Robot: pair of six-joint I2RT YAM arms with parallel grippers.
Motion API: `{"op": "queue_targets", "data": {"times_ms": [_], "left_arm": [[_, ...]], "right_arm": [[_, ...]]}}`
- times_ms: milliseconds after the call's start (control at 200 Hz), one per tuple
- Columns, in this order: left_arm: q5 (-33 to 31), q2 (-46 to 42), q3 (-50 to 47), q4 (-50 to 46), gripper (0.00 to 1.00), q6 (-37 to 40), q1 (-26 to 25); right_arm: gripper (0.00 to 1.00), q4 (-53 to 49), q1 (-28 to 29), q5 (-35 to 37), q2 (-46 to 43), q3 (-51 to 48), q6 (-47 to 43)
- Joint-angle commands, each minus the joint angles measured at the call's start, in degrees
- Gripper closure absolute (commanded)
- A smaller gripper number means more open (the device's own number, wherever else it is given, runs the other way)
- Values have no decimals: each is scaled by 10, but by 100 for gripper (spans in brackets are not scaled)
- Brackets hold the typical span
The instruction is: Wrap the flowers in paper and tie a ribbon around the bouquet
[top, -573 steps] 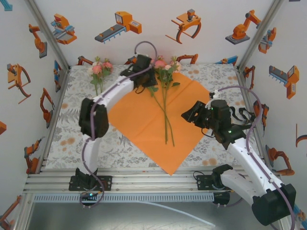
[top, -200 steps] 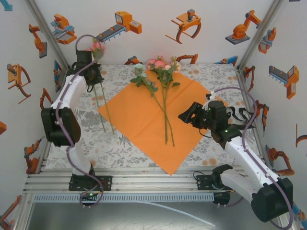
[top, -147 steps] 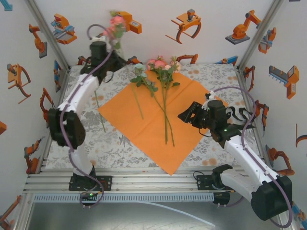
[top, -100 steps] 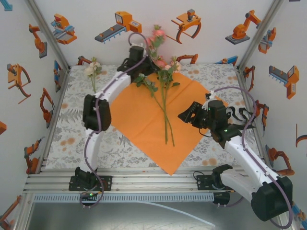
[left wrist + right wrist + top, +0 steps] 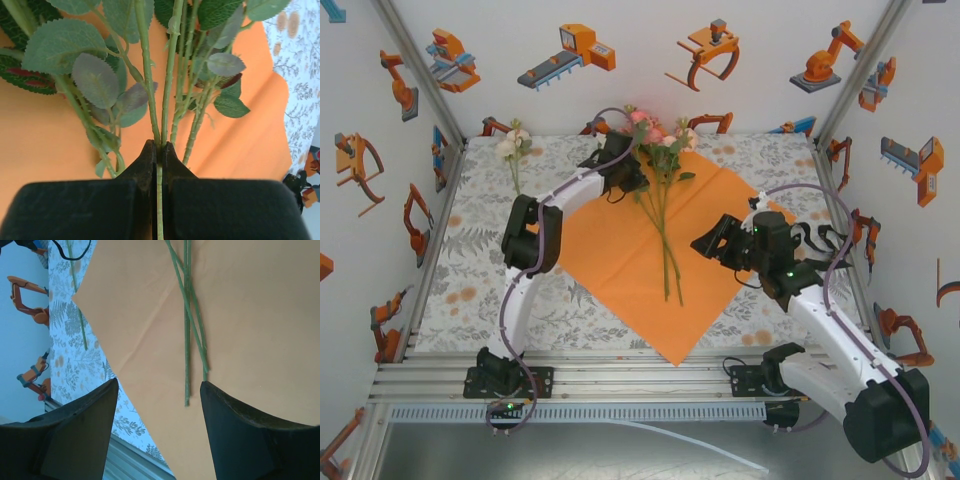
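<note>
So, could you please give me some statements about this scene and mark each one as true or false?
1. The left gripper is shut on a flower stem. True.
2. The right gripper holds the paper. False: it is open above the paper, holding nothing.
3. The paper lies flat on the tablecloth. True.
4. All flowers lie on the paper. False: one cream flower lies on the tablecloth, far left.

I see bright, even light from above, shadows faint; close up, my left pincer (image 5: 159,146) is a dark soft mass, the flowers (image 5: 95,80) just beyond it sharp; my right pincer (image 5: 159,384) blurs too, the paper (image 5: 240,315) past it crisp.
</note>
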Motion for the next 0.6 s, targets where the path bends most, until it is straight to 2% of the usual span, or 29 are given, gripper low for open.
{"op": "queue_targets", "data": {"times_ms": [0, 110, 360, 491, 591], "left_arm": [[1, -21, -2, 21, 99, -25, 7], [4, -25, -3, 26, 81, -27, 6], [9, -81, -30, 30, 69, -6, 6], [-19, -154, -87, 34, 66, 28, 13], [-53, -222, -121, 10, 67, 85, 37]], "right_arm": [[38, 22, 5, -9, 7, 2, 10], [38, 20, 4, -7, 2, 2, 12], [38, 15, 5, 1, -7, 2, 14], [38, 15, 5, 2, -4, 5, 14], [38, 17, 6, 0, -3, 6, 10]]}}
